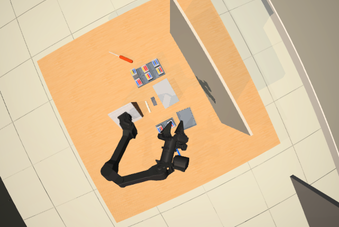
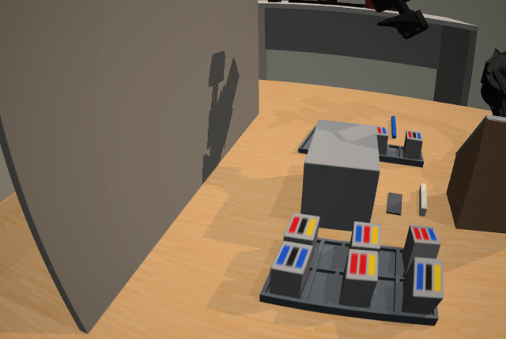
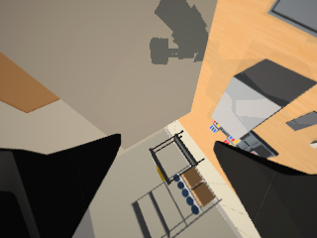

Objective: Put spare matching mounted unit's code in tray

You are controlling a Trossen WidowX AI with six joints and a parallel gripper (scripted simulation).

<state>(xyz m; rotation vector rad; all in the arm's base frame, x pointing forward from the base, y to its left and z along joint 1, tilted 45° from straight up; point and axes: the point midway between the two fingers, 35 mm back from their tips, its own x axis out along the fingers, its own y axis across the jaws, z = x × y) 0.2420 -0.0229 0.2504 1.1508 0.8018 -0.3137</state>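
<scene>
My gripper (image 1: 175,122) (image 2: 364,1) (image 3: 167,141) is open and empty, raised above the table. From overhead, its fingers overlap the small rack (image 2: 402,160) and the near edge of the grey tray (image 1: 188,115) (image 2: 307,141) (image 3: 298,14). The tray's visible part is empty. The large rack (image 2: 347,314) holds several dark spares with coloured bars, among them a red-red-yellow spare (image 2: 362,263) and a blue-black-yellow spare (image 2: 428,276). The small rack holds two, one a red-black-blue spare (image 2: 413,136). A grey box (image 1: 165,93) (image 2: 337,192) (image 3: 243,111) stands between the racks. No mounted unit's back code is visible.
A tall grey panel (image 1: 202,52) (image 2: 130,122) (image 3: 114,69) stands along one side. A white-topped brown block (image 1: 137,109) (image 2: 482,188) stands by the arm's base. A screwdriver (image 1: 125,58), blue rod (image 1: 178,152) (image 2: 393,126), white strip (image 1: 148,106) (image 2: 423,199) and dark plate (image 1: 153,101) (image 2: 394,203) lie around.
</scene>
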